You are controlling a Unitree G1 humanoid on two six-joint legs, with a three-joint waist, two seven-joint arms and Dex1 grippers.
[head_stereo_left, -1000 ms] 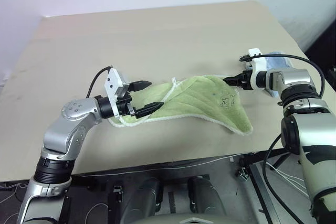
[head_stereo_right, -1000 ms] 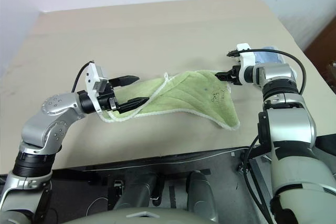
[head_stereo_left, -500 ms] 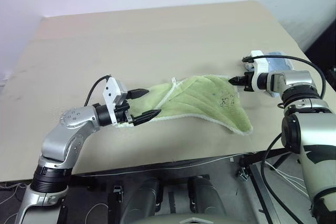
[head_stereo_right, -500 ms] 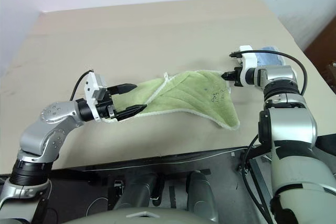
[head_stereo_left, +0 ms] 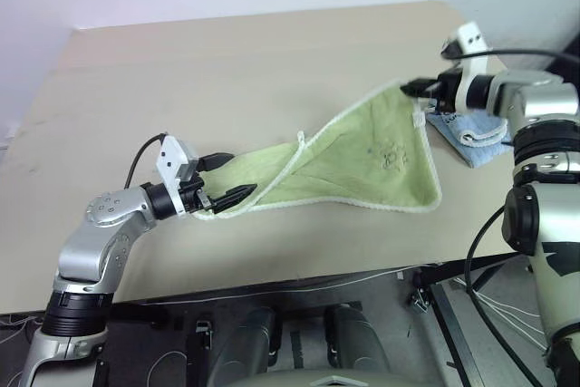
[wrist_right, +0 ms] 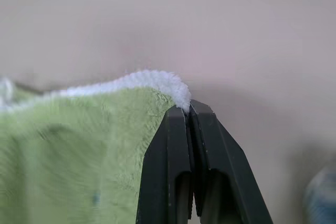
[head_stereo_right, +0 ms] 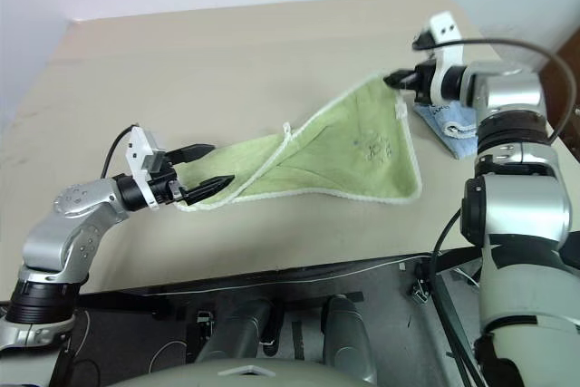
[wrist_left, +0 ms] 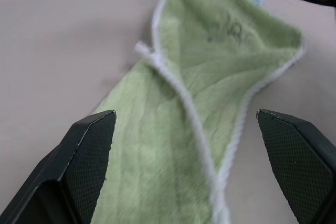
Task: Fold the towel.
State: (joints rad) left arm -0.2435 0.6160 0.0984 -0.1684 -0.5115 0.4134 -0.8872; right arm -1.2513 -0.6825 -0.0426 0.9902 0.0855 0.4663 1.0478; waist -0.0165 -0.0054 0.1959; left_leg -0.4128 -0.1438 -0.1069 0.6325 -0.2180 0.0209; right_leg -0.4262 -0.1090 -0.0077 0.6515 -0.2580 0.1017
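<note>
I have the right gripper [head_stereo_left: 410,88] pinched tight on one corner of the towel [head_stereo_left: 362,156], its two black fingers pressed together over the white corded edging, as the right wrist view shows plainly. That corner is held up off the table [head_stereo_left: 227,70] toward two o'clock, and the cloth slopes down from it toward eight o'clock, where its low end lies on the tabletop. The small dark printed mark [head_stereo_left: 392,159] faces up on the raised right part, and the white loop [head_stereo_left: 300,140] sticks up near the middle of the upper edge.

My left gripper [head_stereo_left: 228,178] sits at the towel's low end, around eight o'clock, with its fingers spread wide apart; in the left wrist view the green cloth lies between and beyond the two fingertips, and nothing is clamped. From the head views I cannot quite tell whether the lower fingertip touches the edging or just hangs over it.

The light blue cloth [head_stereo_left: 471,133] lies on the table at three o'clock, just beside the raised corner, under the right wrist.
</note>
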